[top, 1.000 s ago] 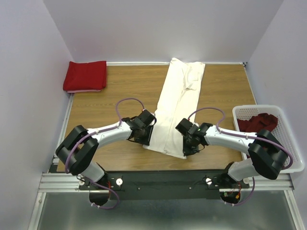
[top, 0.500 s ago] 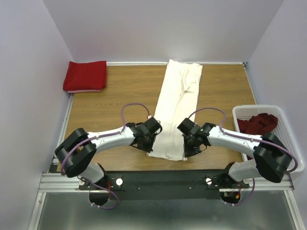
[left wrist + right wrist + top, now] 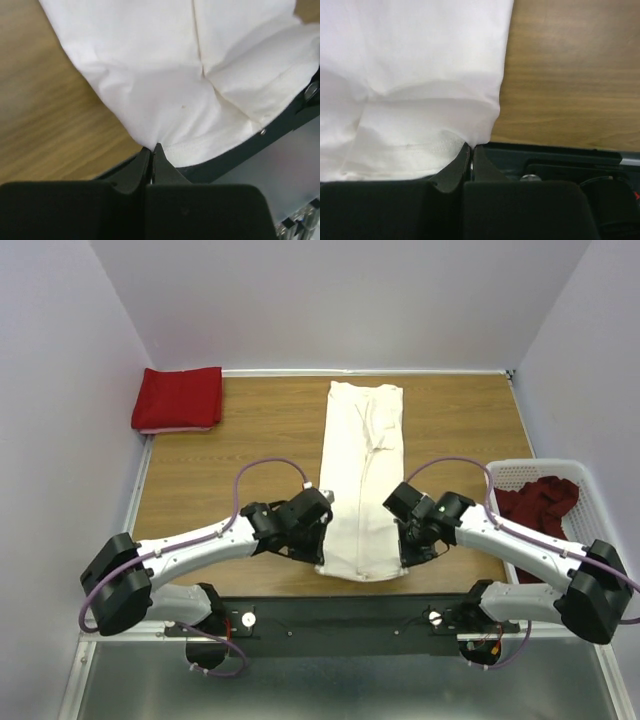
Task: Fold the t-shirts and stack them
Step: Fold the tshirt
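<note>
The cream-white t-shirt (image 3: 362,475) lies as a long narrow strip down the middle of the table, its near end at the front edge. My left gripper (image 3: 318,562) is shut on its near left corner (image 3: 150,142). My right gripper (image 3: 404,562) is shut on its near right corner (image 3: 479,137). A folded bright red t-shirt (image 3: 178,398) sits at the far left corner. A dark red t-shirt (image 3: 540,498) lies crumpled in the white basket (image 3: 600,540) at the right.
The table's front edge and black rail (image 3: 340,612) lie just below both grippers. White walls enclose the left, back and right. Bare wood (image 3: 225,455) shows on either side of the white strip.
Both grippers have pulled the cream-white t-shirt toward the front edge. The strip has straightened and its far end has slid away from the back wall.
</note>
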{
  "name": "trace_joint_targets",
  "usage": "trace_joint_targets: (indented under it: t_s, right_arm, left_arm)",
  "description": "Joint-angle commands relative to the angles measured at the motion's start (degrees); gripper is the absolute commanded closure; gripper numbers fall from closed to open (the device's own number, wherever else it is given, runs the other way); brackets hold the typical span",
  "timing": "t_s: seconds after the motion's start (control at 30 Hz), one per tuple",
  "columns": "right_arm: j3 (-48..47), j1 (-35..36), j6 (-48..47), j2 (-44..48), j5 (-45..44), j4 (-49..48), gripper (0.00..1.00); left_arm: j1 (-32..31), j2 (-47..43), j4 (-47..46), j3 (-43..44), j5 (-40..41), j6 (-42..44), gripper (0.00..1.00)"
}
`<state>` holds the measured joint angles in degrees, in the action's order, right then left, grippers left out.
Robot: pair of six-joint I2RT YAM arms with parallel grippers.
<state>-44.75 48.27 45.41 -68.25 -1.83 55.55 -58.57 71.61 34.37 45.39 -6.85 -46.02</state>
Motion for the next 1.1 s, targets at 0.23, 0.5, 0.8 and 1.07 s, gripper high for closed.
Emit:
trace_joint_targets:
  t_s: [0.23,0.5,0.8,1.07]
  right_arm:
    - [-17.98,-15.99,-12.53,-14.44,-20.49,-8.33,0.99]
    - [-30.65,-23.13,-20.71,-27.72,-20.42,-14.76,0.99]
    - [-36.11,-27.7,-24.05,-35.98,-17.6,-18.63,0.99]
    - [-39.44,-29.02,-25.37,-42.39,-17.07,-21.53,0.99]
  left_arm:
    - [20.84,13.88,-16.78,14.37,3.17,15.07,1.0]
    - [26.13,26.9,-20.83,26.24,3.42,18.6,1.0]
    - [29.73,36.48,-22.77,33.71,2.28,21.5,1.0]
    - [32.02,41.4,-25.22,35.29,1.49,21.32,1.0]
